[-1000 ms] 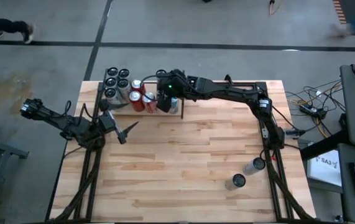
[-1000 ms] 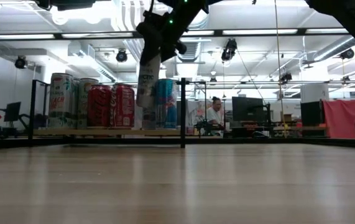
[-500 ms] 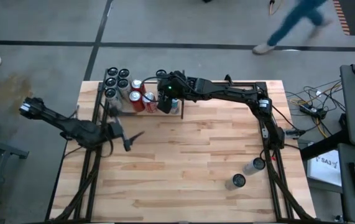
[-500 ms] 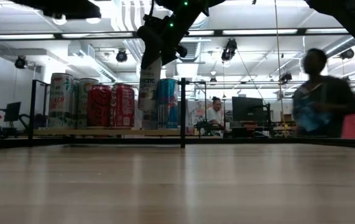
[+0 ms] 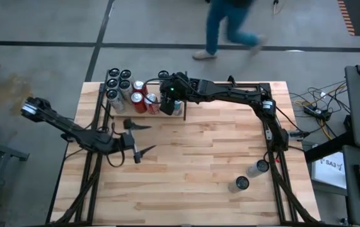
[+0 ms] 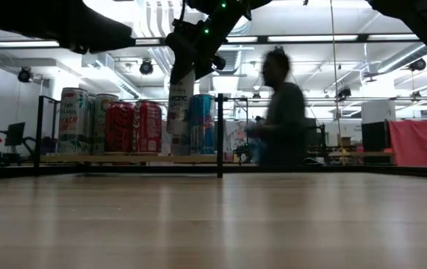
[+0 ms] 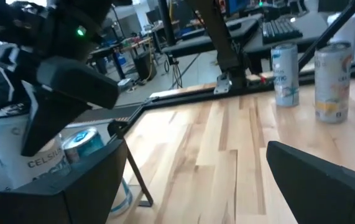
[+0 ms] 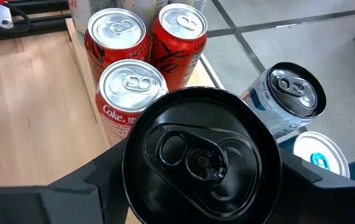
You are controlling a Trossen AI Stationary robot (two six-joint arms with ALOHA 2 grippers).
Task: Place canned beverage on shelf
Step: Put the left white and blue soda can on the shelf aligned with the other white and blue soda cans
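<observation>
The left gripper is hovering over the wooden table left of centre, its two fingers spread wide with nothing between them; in the left wrist view the same fingers are framing bare tabletop. Further along, at the table's back edge, the shelf is carrying a cluster of cans: pale tall cans are standing at its left end and red cola cans beside them toward the middle, the low view showing the red ones upright in a row on the plywood. Just right of the red cans, the right gripper is reaching in from the right arm and is clamping a tall white can with a dark lid between its fingers, jaws partly closed around the can's body; the can is hanging upright at the shelf's right end, its bottom looking level with the neighbours' bases, though whether it is resting on the panel I cannot tell. In the right wrist view that dark-lidded can is filling the frame between the fingers, with three red cola cans behind it and two blue-and-white cans to one side. Far right, near the table's front edge, two more cans are standing well apart from the shelf. Beyond the table a person is walking past.
</observation>
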